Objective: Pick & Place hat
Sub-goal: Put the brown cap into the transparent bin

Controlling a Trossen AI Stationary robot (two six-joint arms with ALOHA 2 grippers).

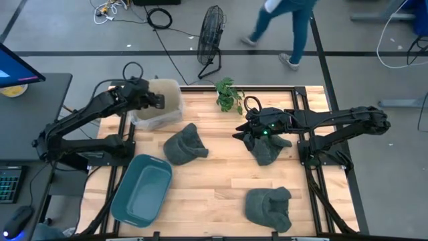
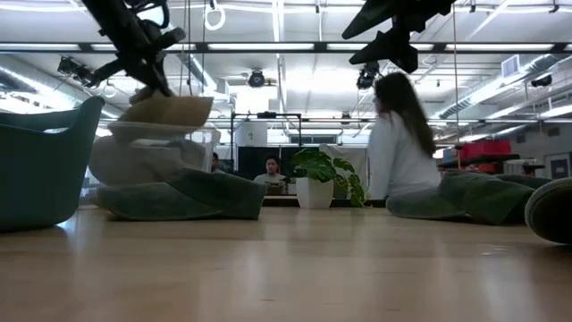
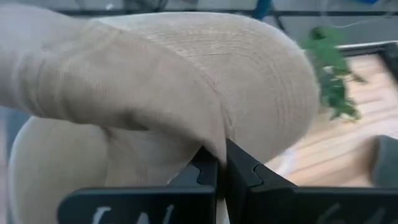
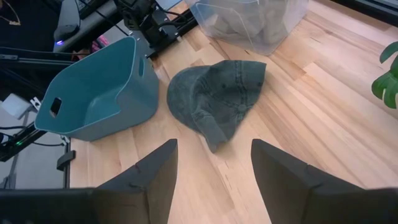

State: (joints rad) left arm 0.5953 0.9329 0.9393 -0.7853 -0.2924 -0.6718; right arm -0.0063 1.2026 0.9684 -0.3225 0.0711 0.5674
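A beige hat (image 3: 186,74) is in my left gripper (image 3: 221,163), over the clear plastic bin (image 1: 167,112) at the table's far left; in the low view the beige hat (image 2: 170,109) sits just above the bin's rim (image 2: 152,130). Three dark green hats lie flat on the table: one in the middle (image 1: 185,144), one under my right arm (image 1: 269,150), one near the front edge (image 1: 269,207). My right gripper (image 4: 214,168) is open and raised high (image 2: 386,43), and looks toward the middle hat (image 4: 217,99). My left gripper is shut on a ridge of the beige hat's cloth (image 3: 214,146), pinched between the two fingertips; whether it is an edge or a fold, I cannot tell. The hat bulges out beyond the fingers, over the bin's opening. Whether its underside touches the rim, I cannot tell.
A teal basket (image 1: 142,187) lies at the near left, beside the middle hat. A small potted plant (image 1: 229,94) stands at the far edge. A floor fan (image 1: 210,37) and a walking person (image 1: 284,30) are beyond the table. Bare wood shows between the hats.
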